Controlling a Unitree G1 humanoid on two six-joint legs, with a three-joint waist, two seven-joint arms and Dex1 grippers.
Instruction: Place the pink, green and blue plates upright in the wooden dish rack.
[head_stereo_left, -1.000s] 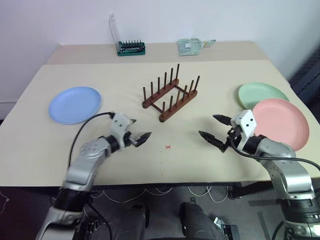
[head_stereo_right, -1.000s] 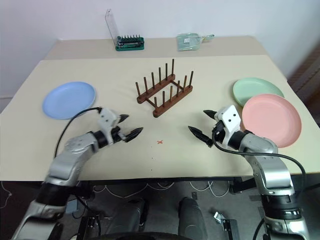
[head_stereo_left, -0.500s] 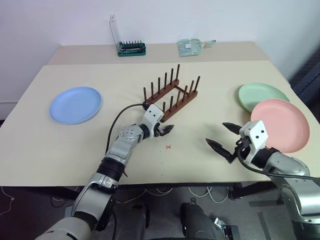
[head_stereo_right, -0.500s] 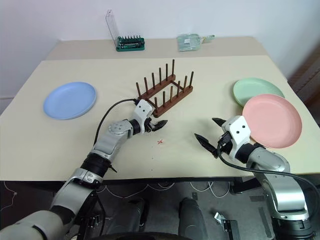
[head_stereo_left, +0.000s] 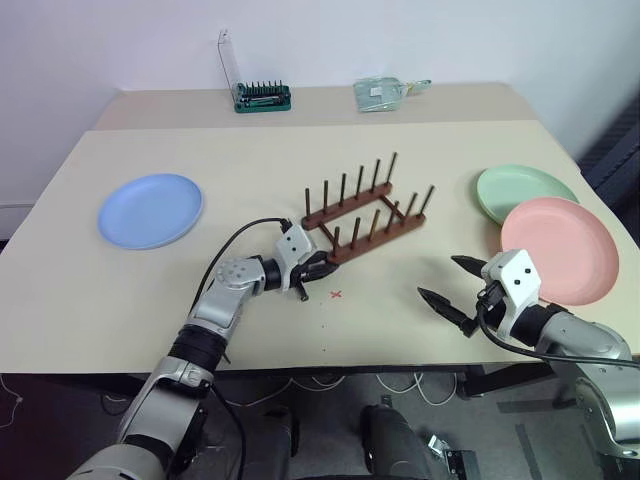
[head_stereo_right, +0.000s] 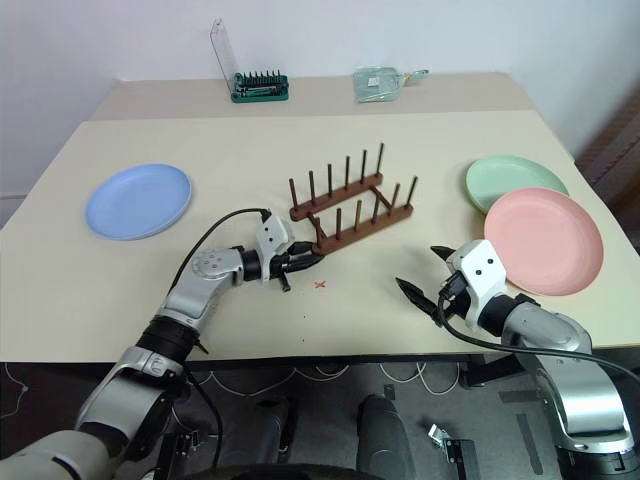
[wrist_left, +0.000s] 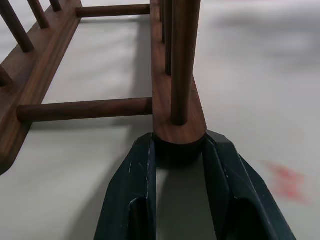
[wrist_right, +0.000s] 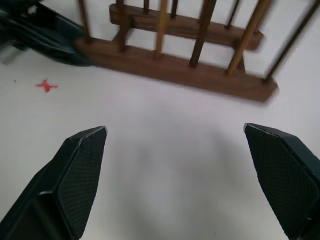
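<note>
We see the left gripper clamped on the rounded end of the near rail of the wooden dish rack, one finger on each side of it. The rack stretches away from that gripper toward the green plate. The right gripper hangs with jaws spread wide and empty, the pink plate just beside it. The blue plate lies well apart, beyond the left arm.
</note>
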